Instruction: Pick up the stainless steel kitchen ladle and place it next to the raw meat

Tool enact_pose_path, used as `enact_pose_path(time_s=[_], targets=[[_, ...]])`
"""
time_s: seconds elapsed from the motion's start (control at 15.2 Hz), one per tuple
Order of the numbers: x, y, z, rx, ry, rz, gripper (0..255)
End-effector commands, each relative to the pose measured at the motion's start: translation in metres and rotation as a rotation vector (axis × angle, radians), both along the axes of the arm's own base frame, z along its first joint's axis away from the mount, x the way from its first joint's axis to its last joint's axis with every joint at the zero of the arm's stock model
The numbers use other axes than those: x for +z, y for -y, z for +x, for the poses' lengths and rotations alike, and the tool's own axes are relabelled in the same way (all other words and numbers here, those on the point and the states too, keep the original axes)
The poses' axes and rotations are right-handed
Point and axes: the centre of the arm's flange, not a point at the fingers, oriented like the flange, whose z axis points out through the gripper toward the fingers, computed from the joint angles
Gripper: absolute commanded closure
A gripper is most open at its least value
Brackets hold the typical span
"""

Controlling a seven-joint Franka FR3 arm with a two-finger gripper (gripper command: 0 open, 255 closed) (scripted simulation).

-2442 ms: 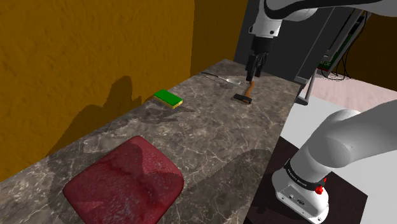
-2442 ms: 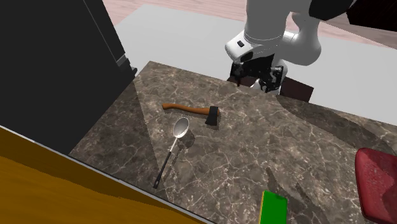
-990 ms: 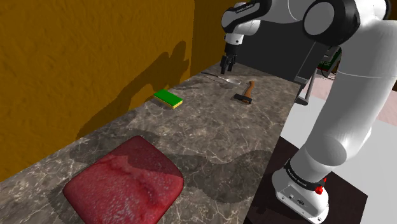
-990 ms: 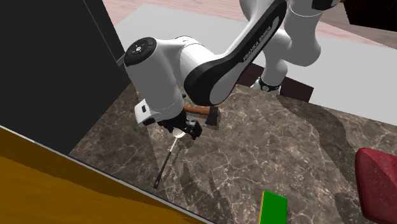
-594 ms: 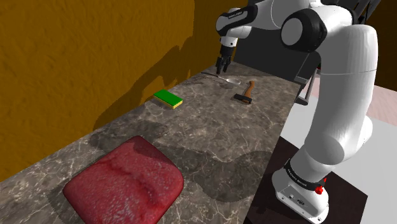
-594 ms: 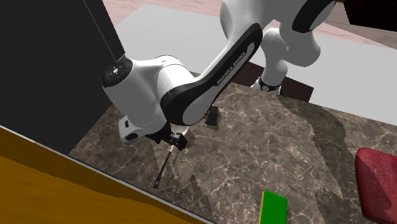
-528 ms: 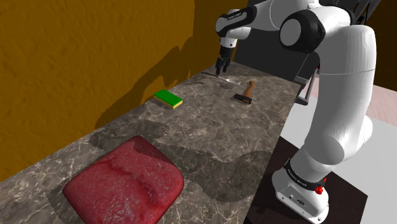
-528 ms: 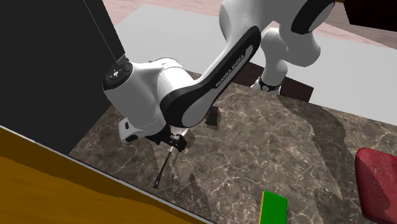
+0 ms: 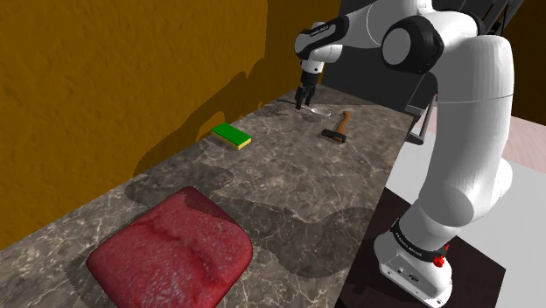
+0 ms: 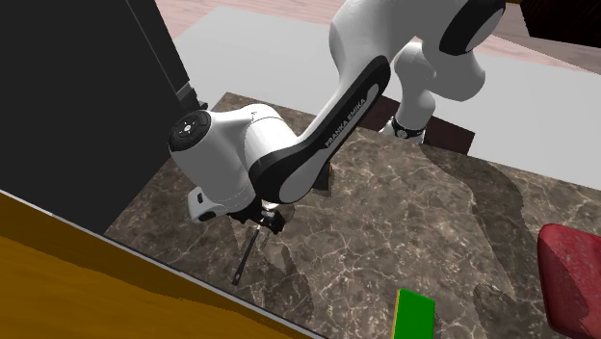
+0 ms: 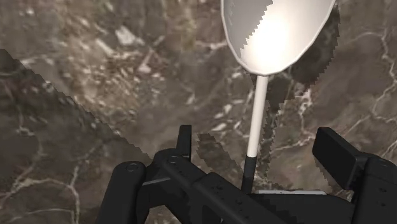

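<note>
**Shoulder view.** A dark marbled counter point(image 9: 289, 175) runs along an ochre wall point(image 9: 105, 79). The gripper point(image 9: 304, 101) hangs low over the counter's far end, at about 1 o'clock in the frame. The ladle point(image 9: 317, 112), a thin silvery utensil, lies flat directly beneath it. A hatchet point(image 9: 337, 129) rests just beside the ladle, at its 4 o'clock. A green sponge point(image 9: 231, 135) lies near the wall, and the raw meat point(image 9: 171, 249) sits at 7 o'clock, well apart from the ladle.

**Second exterior view.** The arm's white joint point(image 10: 241, 164) covers the ladle's bowl. The dark handle point(image 10: 247, 258) emerges below the gripper point(image 10: 268, 222), pointing toward 7 o'clock. The sponge point(image 10: 414, 313) lies at 5 o'clock and the meat point(image 10: 573, 274) at 4 o'clock, at the frame's edge.

**Wrist view.** The fingers point(image 11: 340, 156) stand apart, straddling the ladle's stem without touching it. The pale bowl point(image 11: 277, 32) lies on the counter point(image 11: 95, 76) ahead of the gripper point(image 11: 257, 137).
</note>
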Motion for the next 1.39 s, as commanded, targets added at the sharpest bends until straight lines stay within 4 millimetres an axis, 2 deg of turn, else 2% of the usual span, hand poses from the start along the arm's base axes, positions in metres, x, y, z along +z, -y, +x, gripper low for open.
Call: enact_pose_path(time_s=[0.0,0.26,0.33,0.92,1.32], targets=[[0.0,0.0,0.0,0.0,0.0,0.0,0],[0.0,0.0,0.0,0.0,0.0,0.0,0],[0.0,0.0,0.0,0.0,0.0,0.0,255],[0.0,0.0,0.0,0.0,0.0,0.0,255],[0.031,0.0,0.0,0.0,0.0,0.0,255]])
